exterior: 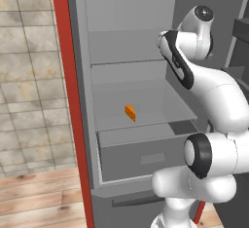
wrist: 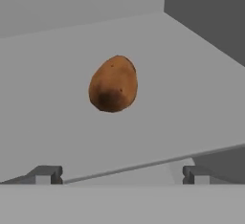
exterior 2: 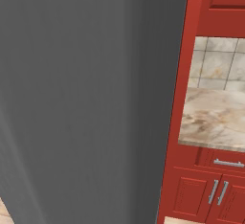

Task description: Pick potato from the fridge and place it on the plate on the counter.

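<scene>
In the hand view a brown potato (wrist: 113,84) lies on a flat grey shelf of the fridge (exterior: 131,51). My gripper (wrist: 119,174) is open, its two dark fingertips (wrist: 45,174) spread wide at the bottom of that view, short of the potato and apart from it. Seen from the left base view, the white arm reaches into the open fridge on the right side, and the arm hides the potato there. A strip of the marbled counter (exterior 2: 215,117) lies to the right in the right base view. The plate is out of view.
An orange wedge-shaped piece (exterior: 130,112) sits on a lower fridge shelf above the grey drawer (exterior: 141,156). A grey fridge wall (exterior 2: 86,98) fills the left of the right base view. Red cabinet doors (exterior 2: 206,189) with silver handles stand under the counter.
</scene>
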